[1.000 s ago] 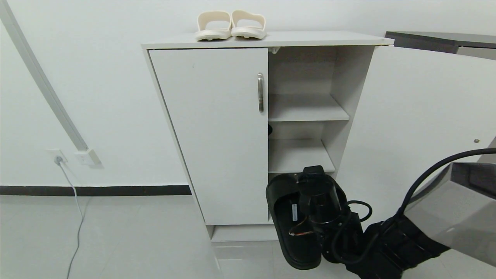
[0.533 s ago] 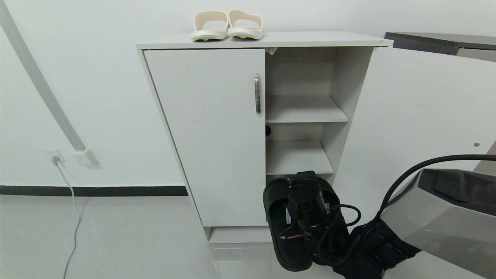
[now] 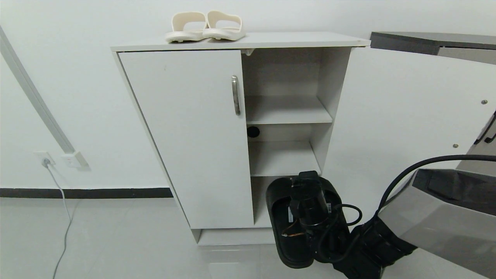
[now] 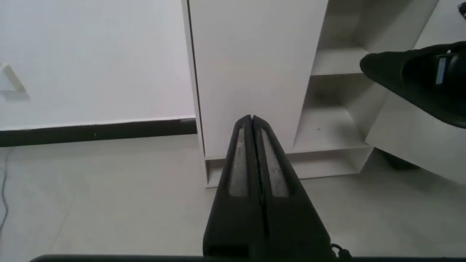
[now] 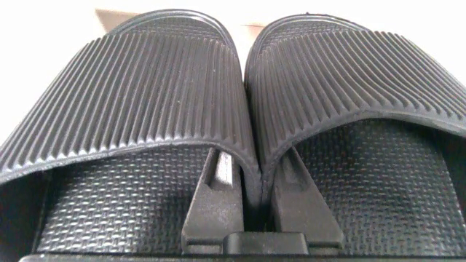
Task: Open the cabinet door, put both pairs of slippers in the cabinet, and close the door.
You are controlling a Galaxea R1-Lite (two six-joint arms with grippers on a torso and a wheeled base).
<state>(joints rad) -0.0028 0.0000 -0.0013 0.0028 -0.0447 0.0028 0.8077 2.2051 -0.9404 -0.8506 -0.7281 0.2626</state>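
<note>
Sliding slightly right against the cabinet (image 3: 182,135) while the camera shifts, the right claw (image 5: 256,175) is gripping the black slippers (image 3: 285,236) before its lowest open compartment; the left claw (image 4: 251,138) is sitting closed.

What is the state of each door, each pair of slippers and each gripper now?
Left door: shut.
Right door: swung wide open.
Black slippers: held side by side in the air before the open side, not yet shelved.
Beige slippers: lying on the cabinet top.
Left gripper: shut, empty.
Right gripper: shut on the black pair.
</note>
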